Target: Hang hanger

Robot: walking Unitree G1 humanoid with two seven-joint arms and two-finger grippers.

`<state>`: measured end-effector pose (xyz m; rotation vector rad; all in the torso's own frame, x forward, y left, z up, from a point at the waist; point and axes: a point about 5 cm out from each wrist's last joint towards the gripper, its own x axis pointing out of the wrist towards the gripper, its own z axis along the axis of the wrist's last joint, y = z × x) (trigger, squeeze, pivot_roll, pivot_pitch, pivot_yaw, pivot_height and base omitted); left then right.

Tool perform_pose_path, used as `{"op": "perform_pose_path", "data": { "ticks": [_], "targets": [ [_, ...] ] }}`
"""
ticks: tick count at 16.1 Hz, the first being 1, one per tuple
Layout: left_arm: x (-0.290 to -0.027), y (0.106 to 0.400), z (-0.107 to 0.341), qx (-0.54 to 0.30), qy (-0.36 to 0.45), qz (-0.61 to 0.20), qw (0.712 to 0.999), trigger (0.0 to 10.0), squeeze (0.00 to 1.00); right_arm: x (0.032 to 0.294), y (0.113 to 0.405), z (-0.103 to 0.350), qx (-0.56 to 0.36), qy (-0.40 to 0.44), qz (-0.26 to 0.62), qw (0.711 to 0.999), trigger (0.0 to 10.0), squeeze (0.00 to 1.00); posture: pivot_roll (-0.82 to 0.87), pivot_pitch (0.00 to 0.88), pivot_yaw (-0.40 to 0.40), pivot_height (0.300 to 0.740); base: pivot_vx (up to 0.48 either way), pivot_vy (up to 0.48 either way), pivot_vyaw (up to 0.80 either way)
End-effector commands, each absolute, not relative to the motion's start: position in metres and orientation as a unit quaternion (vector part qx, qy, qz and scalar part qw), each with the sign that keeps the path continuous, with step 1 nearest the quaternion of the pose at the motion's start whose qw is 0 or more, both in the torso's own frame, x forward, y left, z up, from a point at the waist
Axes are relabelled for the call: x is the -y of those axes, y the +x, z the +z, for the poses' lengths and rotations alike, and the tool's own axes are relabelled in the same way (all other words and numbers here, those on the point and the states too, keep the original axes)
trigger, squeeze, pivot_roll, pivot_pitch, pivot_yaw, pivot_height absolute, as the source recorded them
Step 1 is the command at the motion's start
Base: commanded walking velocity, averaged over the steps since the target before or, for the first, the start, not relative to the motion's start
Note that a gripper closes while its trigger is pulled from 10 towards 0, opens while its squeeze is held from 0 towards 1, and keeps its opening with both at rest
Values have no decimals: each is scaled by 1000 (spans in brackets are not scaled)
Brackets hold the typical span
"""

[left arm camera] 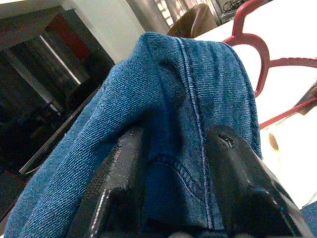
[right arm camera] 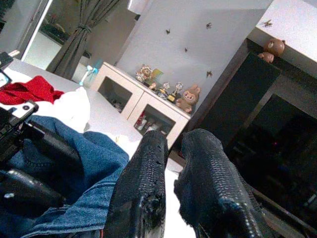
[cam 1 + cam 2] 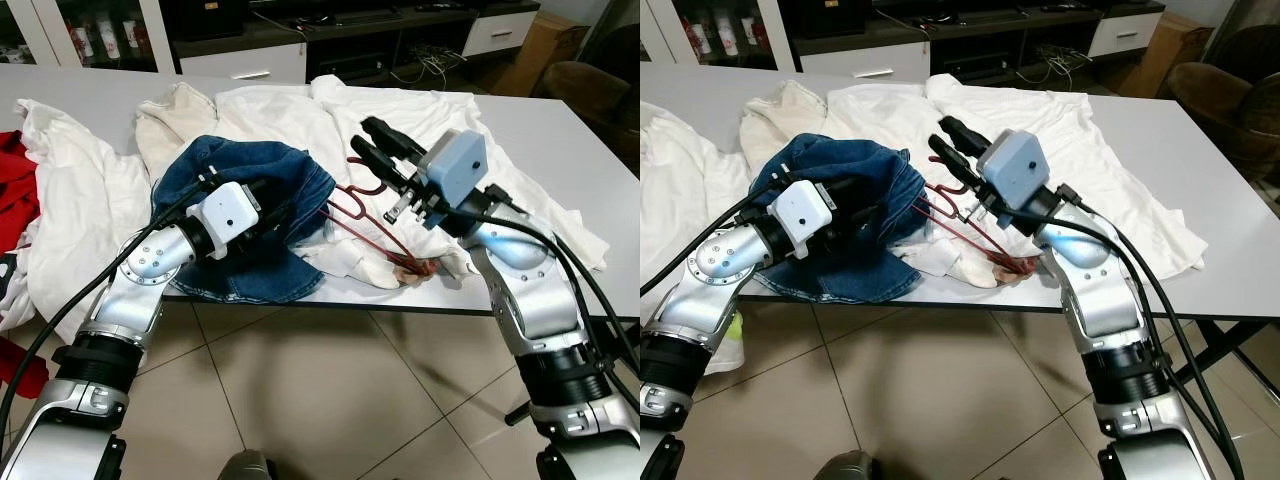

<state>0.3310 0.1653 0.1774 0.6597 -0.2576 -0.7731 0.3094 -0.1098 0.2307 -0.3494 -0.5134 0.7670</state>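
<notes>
Denim (image 3: 250, 215) lies loose around my open left claw (image 3: 268, 208), bunched near the counter (image 3: 560, 130) edge beside the red hanger (image 3: 365, 215). Right claw (image 3: 383, 145), fingers pressed together, hovers above the hanger's hook; tugging the denim could snag the hanger and drag it off.

Blue denim garment (image 3: 250, 190); dark red hanger (image 3: 365, 215); white shirts (image 3: 300, 120); grey table (image 3: 560, 150).

**What sits where on my table**

I see the jeans (image 3: 250, 215) heaped on the table (image 3: 540, 130) near its front edge, with the hanger (image 3: 365, 220) just right of them. Shirts (image 3: 300, 115) lie behind and to the left. A cabinet (image 3: 300, 40) stands beyond the table.
</notes>
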Motion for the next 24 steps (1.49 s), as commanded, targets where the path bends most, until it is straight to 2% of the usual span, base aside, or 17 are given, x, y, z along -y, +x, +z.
{"op": "perform_pose_path", "data": {
  "ticks": [1, 22, 23, 24],
  "targets": [
    [-164, 334, 181, 127, 319, -367, 865, 10000, 0, 113, 308, 228, 240, -167, 360, 886, 10000, 0, 152, 0, -23, 740, 0, 0, 0],
    [-163, 336, 183, 129, 322, -367, 863, 10000, 0, 113, 308, 221, 239, -172, 339, 893, 10000, 0, 147, 0, -16, 740, 0, 0, 0],
    [-163, 336, 183, 130, 322, -367, 863, 10000, 0, 114, 309, 221, 241, -176, 332, 895, 10000, 0, 148, 0, -14, 740, 0, 0, 0],
    [-162, 336, 182, 129, 321, -367, 863, 10000, 0, 115, 321, 214, 235, -188, 277, 913, 10000, 0, 149, 0, -19, 740, 0, 0, 0]
  ]
}}
